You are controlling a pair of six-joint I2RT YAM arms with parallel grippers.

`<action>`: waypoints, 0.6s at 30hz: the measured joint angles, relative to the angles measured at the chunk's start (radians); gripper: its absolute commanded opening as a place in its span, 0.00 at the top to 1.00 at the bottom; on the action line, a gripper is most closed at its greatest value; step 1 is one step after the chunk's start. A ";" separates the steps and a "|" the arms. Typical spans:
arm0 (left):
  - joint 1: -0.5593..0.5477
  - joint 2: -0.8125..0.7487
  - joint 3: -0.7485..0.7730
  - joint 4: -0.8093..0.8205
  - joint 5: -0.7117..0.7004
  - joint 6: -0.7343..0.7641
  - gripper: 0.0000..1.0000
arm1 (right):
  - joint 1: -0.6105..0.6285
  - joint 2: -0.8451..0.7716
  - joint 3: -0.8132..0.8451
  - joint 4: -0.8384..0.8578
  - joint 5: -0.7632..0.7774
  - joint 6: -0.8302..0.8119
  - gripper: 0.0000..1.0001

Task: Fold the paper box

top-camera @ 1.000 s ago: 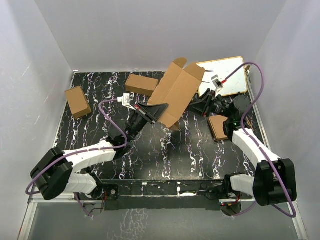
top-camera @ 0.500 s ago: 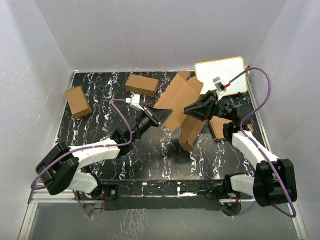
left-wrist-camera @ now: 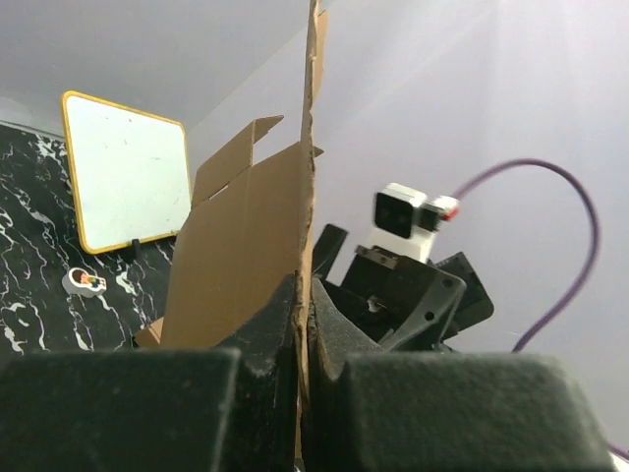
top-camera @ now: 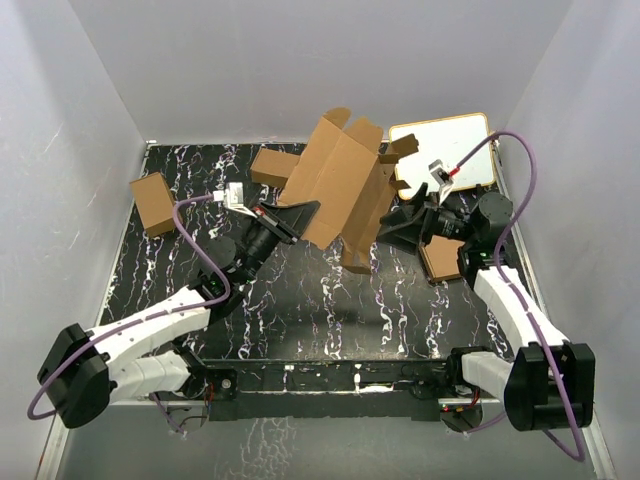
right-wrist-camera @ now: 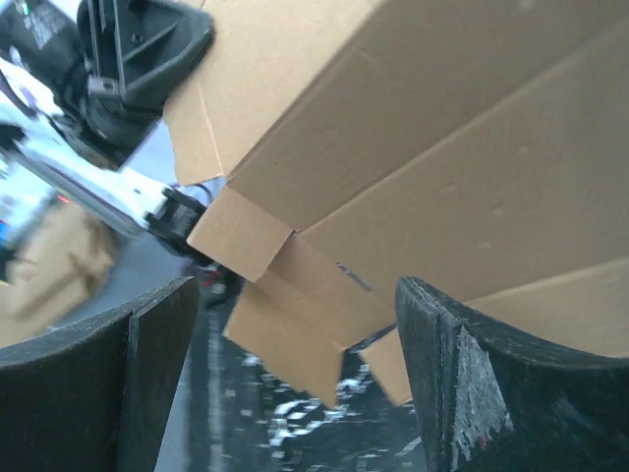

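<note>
From above, we saw the left gripper (top-camera: 302, 214) clamped shut on the near edge of the paper box (top-camera: 338, 180). The box was a creased brown sheet, held tilted above the table (top-camera: 300, 300). The right gripper (top-camera: 393, 222) sat just beside the sheet's far side.

Through the left wrist camera, the fingers (left-wrist-camera: 265, 334) pinched the cardboard edge, which rose straight ahead of them.

Through the right wrist camera, the fingers (right-wrist-camera: 147, 374) stood wide apart, gripping nothing, with the box's panels just ahead.
</note>
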 measured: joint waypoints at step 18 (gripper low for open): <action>0.000 0.209 0.002 0.136 0.094 -0.032 1.00 | 0.055 0.094 0.214 -0.374 0.352 0.240 0.15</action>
